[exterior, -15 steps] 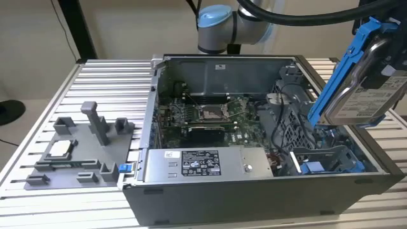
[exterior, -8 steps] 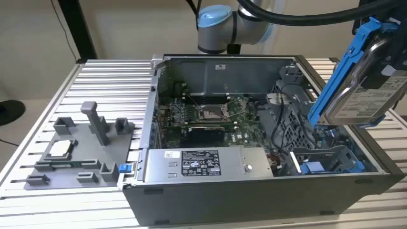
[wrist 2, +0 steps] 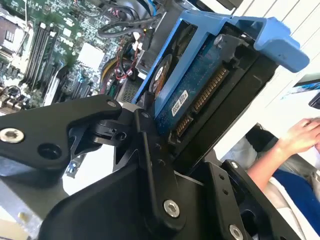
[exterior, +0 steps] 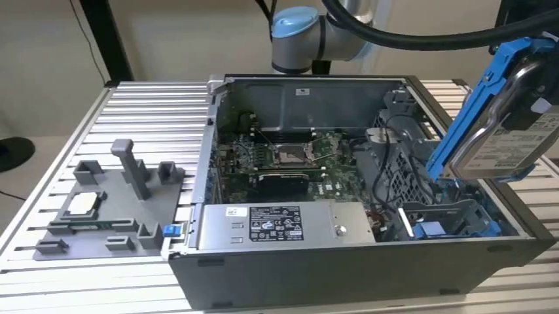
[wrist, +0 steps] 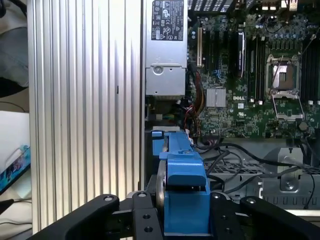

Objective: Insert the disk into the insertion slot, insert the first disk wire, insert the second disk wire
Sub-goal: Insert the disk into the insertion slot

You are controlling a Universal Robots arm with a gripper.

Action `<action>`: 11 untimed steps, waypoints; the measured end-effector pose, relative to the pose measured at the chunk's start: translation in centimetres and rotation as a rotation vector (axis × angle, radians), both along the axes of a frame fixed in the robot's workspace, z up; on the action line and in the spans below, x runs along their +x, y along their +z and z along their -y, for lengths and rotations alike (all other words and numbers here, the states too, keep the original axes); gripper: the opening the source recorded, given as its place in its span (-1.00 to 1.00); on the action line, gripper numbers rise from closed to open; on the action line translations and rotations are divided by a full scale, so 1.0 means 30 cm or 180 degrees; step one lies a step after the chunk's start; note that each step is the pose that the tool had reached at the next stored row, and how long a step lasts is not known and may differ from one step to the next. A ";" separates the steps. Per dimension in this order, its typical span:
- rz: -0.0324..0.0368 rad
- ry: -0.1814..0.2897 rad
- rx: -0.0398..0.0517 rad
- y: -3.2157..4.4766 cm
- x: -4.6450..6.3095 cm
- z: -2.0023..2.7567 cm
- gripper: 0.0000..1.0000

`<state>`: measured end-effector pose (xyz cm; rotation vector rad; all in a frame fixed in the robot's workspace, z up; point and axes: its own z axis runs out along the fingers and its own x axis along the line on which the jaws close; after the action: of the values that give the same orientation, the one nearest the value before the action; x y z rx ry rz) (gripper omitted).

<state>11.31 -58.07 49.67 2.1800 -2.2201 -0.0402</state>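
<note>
The disk, a silver-grey drive with a white label in a bright blue frame, hangs steeply tilted above the open computer case's right end in the exterior view. My gripper is shut on it from above. In the second wrist view black fingers clamp the disk, with its connector edge and circuit board showing. The first wrist view has the blue frame between the gripper jaws. The insertion slot, a grey bay with blue fittings, lies below the disk at the case's near right corner. Black cables run beside it.
Inside the case are the labelled power-supply box, the motherboard and a perforated cage. A grey fixture plate sits on the ribbed table at the exterior view's left. A person's hand is beyond the table.
</note>
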 end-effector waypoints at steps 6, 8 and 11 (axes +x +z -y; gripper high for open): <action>0.0000 0.0000 0.0000 -0.011 0.000 0.033 -1.00; 0.0000 0.0000 0.0001 -0.017 0.000 0.039 -1.00; 0.0000 -0.0004 0.0000 -0.029 0.000 0.040 -1.00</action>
<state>11.31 -59.28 48.82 2.1787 -2.2215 -0.0403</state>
